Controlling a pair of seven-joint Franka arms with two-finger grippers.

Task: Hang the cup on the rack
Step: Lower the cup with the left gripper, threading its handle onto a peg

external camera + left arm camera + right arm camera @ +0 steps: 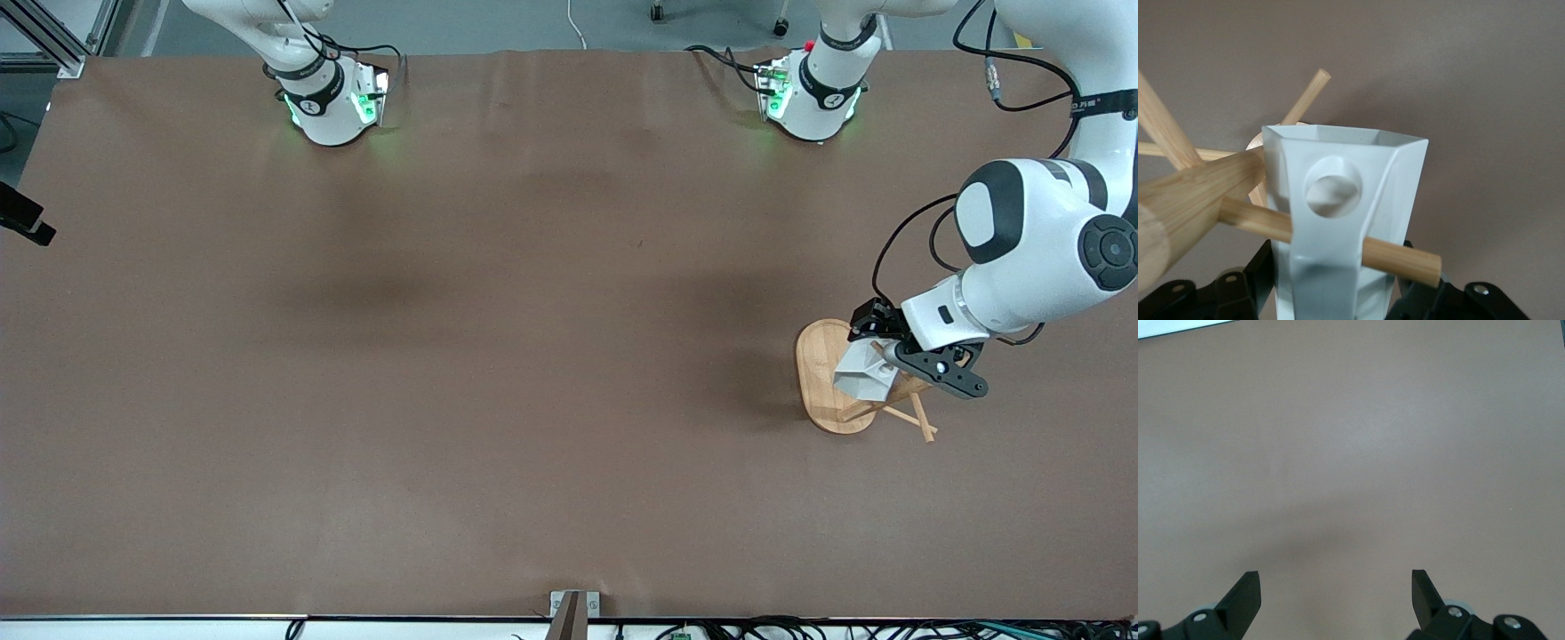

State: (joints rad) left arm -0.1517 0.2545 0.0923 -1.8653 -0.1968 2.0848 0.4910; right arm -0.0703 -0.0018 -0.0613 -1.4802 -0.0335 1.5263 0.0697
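The cup (1338, 220) is sitting right in the left end effector (898, 356), pinched tight by its lower body, up in the air over the rack (840, 378) at the left arm's end of the worktop (498, 356). In the left wrist view one peg (1398, 257) runs straight across behind the cup's handle (1331, 190) just under the round hole, so as far as I can tell it's threaded through already, it's lying between the handle and the cup's body. The thick post (1185, 203) is just beside the cup on one side, and a couple of other pegs fan out above it. If I were doing this bit, I'd let the cup settle on the peg and keep the grip until the handle is properly seated. Watch out for shoving the post sideways, since the base looks light enough to skid. The right end effector (1336, 593) has its jaws spread wide with nothing in them, hanging over bare worktop, just waiting.
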